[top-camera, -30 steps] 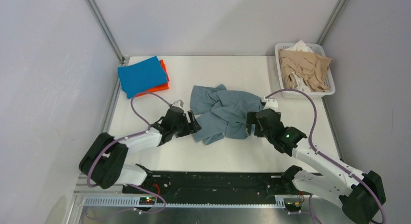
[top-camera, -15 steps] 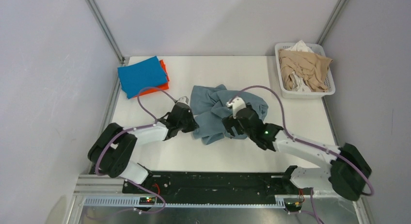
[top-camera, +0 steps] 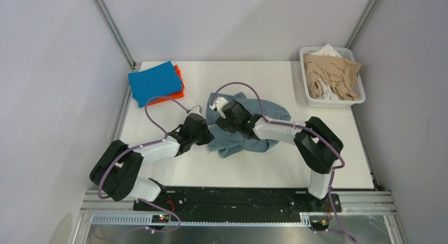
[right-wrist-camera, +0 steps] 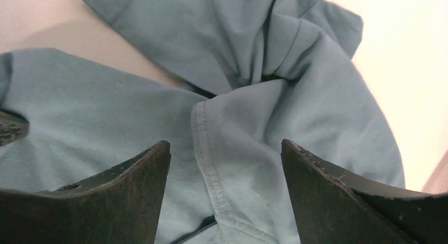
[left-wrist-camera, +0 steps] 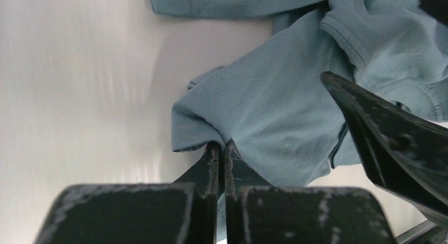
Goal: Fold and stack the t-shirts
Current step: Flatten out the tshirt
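Note:
The dusty grey-blue t-shirt (top-camera: 252, 129) lies crumpled at the table's middle. My left gripper (top-camera: 210, 138) is at its left side, shut on a ribbed edge of the cloth (left-wrist-camera: 196, 133), which bunches up around the closed tips of the left gripper (left-wrist-camera: 222, 145). My right gripper (top-camera: 223, 122) hovers over the shirt's left half, close to the left one. In the right wrist view the right gripper (right-wrist-camera: 226, 149) is open with a stitched hem (right-wrist-camera: 207, 149) between its fingers, untouched. A bright blue folded t-shirt (top-camera: 155, 81) lies on an orange one (top-camera: 178, 92) at the back left.
A white slatted basket (top-camera: 361, 99) with beige and white garments (top-camera: 333, 74) stands at the back right. One finger of the right gripper (left-wrist-camera: 388, 138) shows just right of my left gripper. Walls enclose the table on three sides.
My left gripper has shut on the shirt's left edge. The right arm has swung left across the shirt to its left half, its jaws narrowing slightly.

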Controlling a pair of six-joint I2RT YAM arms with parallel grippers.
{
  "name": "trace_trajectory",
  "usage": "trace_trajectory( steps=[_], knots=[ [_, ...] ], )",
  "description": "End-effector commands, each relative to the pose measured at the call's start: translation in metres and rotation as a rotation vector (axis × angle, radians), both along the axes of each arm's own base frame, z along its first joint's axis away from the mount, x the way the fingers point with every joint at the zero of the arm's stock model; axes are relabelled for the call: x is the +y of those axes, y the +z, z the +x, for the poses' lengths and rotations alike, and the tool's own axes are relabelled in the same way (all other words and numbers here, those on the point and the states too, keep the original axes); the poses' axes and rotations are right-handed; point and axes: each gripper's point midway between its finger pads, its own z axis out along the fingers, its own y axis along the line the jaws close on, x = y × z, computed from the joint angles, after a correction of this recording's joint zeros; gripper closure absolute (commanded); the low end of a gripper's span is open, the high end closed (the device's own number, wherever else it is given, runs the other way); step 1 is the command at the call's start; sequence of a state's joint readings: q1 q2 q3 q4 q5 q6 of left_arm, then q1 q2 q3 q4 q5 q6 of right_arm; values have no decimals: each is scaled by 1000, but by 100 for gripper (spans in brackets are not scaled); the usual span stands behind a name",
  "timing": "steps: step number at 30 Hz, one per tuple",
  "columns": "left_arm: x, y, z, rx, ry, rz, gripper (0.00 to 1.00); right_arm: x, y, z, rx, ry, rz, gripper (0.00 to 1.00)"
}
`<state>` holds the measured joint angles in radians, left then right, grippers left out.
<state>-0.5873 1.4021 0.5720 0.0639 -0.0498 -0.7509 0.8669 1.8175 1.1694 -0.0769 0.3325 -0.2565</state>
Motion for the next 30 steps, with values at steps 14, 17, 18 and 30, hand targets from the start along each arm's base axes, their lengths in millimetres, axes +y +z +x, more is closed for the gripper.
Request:
trace_trajectory(
  steps=[14, 17, 18, 30],
  knots=[
    [52, 60, 27, -192, 174, 132, 100, -52, 86, 54, -112, -307, 246, 100],
    [76, 96, 29, -281, 247, 145, 100, -86, 151, 53, -183, -382, 389, 100],
    [87, 116, 26, -333, 281, 140, 100, -100, 160, 52, -172, -419, 433, 100],
    [183, 314, -41, -787, 575, 21, 100, -220, 366, -55, -513, -438, 912, 100]
  ],
)
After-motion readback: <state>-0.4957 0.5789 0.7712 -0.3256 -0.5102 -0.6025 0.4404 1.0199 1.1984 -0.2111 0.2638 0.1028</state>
